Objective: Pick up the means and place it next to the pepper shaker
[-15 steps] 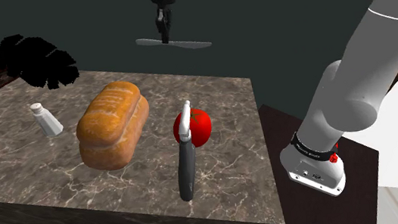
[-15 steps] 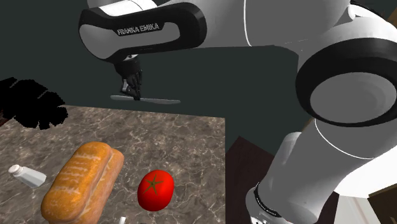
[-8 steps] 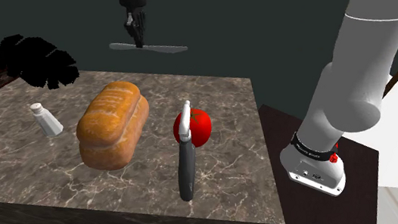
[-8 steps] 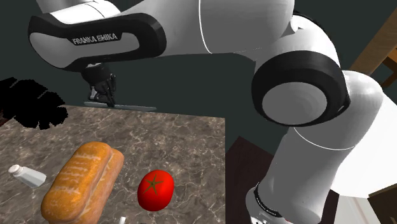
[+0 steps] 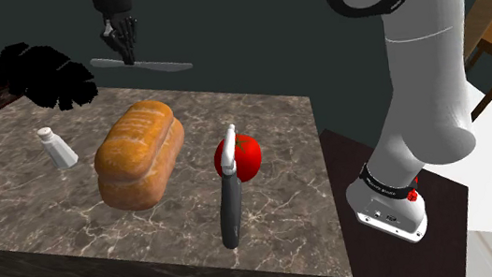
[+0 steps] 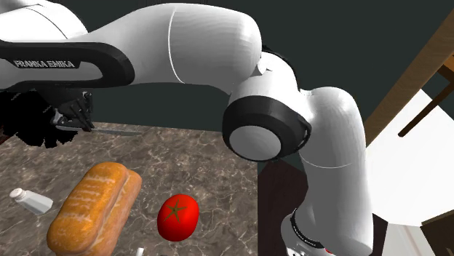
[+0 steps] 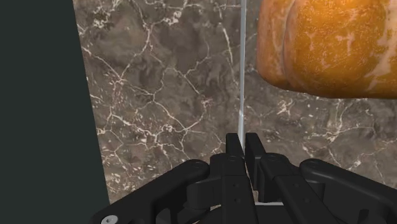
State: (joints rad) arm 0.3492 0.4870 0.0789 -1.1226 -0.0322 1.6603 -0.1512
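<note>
Pincer [image 5: 125,55] tight on knife [image 5: 159,66]

I read the bench [image 5: 16,204] as polished stone: brown marble with white veins, smooth with a soft sheen. The knife [image 5: 147,65] looks like thin grey metal, smooth and faintly bright. The hand [image 5: 125,53] holding it is matt black. The loaf [image 5: 140,151] has a rough, mottled orange-brown crust. The tomato [image 5: 248,156] is glossy red. The peeler [image 5: 230,200] has a matt dark handle and a pale metallic head. The shaker [image 5: 57,148] at the left is plain, smooth white. The arm [image 5: 425,67] wears glossy white shells.
</note>
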